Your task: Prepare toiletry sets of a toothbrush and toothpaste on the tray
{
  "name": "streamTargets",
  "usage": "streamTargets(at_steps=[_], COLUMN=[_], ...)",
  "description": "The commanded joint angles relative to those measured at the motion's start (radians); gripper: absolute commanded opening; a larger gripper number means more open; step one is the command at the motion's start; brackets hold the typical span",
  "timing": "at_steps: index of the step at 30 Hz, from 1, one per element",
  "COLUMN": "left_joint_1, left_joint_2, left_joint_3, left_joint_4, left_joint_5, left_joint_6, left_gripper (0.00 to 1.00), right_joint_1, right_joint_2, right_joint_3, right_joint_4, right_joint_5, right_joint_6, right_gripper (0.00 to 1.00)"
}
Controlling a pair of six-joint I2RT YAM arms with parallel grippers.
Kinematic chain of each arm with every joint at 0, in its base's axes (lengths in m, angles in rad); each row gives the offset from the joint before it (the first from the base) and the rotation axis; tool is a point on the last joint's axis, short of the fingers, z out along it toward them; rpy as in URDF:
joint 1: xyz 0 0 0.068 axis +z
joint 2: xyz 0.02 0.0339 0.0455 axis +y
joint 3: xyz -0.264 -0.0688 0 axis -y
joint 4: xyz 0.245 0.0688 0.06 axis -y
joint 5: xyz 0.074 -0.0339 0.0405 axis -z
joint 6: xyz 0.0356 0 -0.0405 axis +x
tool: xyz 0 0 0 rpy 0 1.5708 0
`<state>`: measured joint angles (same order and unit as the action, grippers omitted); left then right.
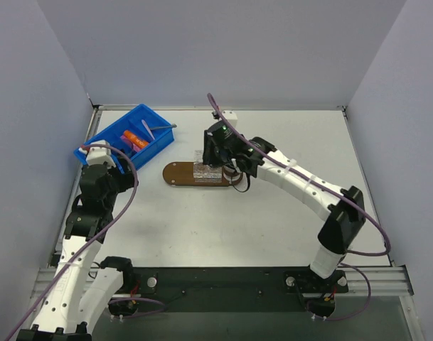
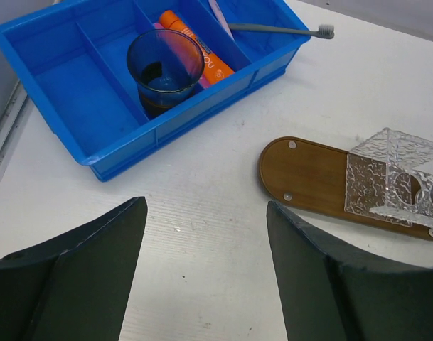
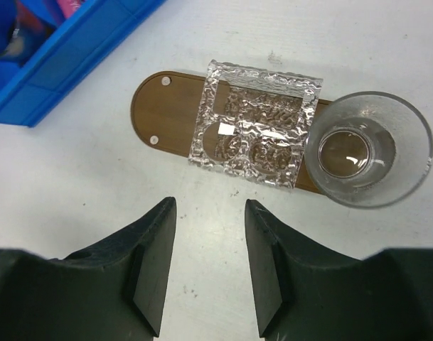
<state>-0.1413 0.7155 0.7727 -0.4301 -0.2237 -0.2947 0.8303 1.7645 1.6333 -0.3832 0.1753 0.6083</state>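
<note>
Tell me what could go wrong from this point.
The grey toothbrush lies across the rim of the blue bin, head overhanging; a nudge from the left gripper could flip it out.
The blue cup stands close by the orange toothpaste tube; reaching for the tube may tip it.
The clear glass stands at the end of the tray; the right gripper above could knock it off.

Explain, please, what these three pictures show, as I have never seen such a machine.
A left arm and a right arm are bolted to a table. One picture looks down from above; the other two come from a camera on each wrist. The left end effector and right end effector are open and hold nothing. On the table lie a wooden tray carrying a clear holder and a glass cup, and a blue bin with orange toothpaste, a blue cup and a grey toothbrush across its rim.
</note>
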Motion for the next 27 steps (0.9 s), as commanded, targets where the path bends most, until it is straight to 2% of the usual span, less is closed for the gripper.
streamTargets(at_steps=[1,8,11,12,15,20,27], left_joint_1=[0.037,0.135,0.221,0.28,0.377,0.396,0.396], left_joint_2=[0.048,0.203,0.339,0.373,0.504,0.685,0.814], left_joint_3=[0.02,0.126,0.194,0.218,0.281,0.395,0.442], left_joint_4=[0.054,0.115,0.117,0.108,0.102,0.102,0.1], left_joint_5=[-0.019,0.05,0.067,0.078,0.191,0.221,0.251], left_joint_6=[0.015,-0.009,-0.014,-0.024,-0.07,-0.064,-0.057], left_gripper=[0.79,0.79,0.79,0.79,0.79,0.76,0.73], right_joint_1=[0.003,-0.016,-0.017,-0.022,-0.029,-0.037,-0.04], right_joint_2=[-0.198,-0.427,-0.529,-0.554,-0.638,-0.709,-0.698], right_joint_3=[-0.098,-0.266,-0.343,-0.366,-0.437,-0.498,-0.51], right_joint_4=[0.072,0.063,0.061,0.061,0.061,0.061,0.061], right_joint_5=[-0.014,-0.138,-0.14,-0.138,-0.128,-0.128,-0.149], right_joint_6=[-0.07,-0.119,-0.114,-0.108,-0.102,-0.097,-0.099], right_gripper=[0.38,0.37,0.37,0.37,0.37,0.36,0.35])
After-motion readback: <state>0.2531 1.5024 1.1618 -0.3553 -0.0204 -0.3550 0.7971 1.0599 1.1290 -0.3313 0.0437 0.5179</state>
